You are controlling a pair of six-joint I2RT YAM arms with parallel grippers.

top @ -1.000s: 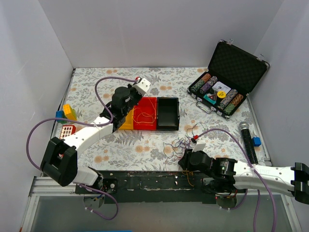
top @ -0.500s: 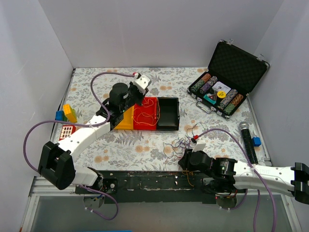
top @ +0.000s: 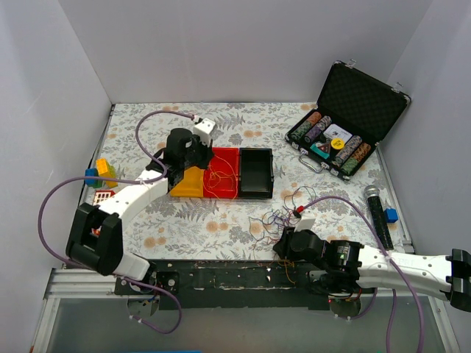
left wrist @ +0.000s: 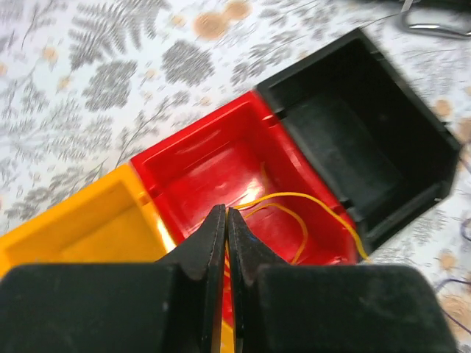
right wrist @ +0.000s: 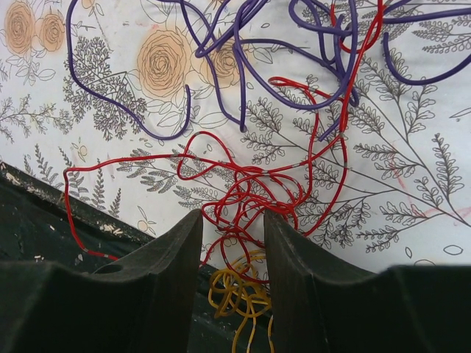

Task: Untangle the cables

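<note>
Cables (right wrist: 250, 190), red and yellow, tangled between parted jaws of right gripper (right wrist: 232, 220).

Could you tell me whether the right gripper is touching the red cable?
Cannot tell: the right wrist view shows the red cable bunched between the right gripper's fingers, but neither contact nor gap plainly.

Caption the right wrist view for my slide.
Open right gripper straddling tangled red cables, purple cables beyond.

**No legible writing in any view**

No text, brand, number or sign can be read. In the upper right of the top view, the cards (top: 338, 133) in the open chip case (top: 363, 94) carry markings too small to make out.
</note>
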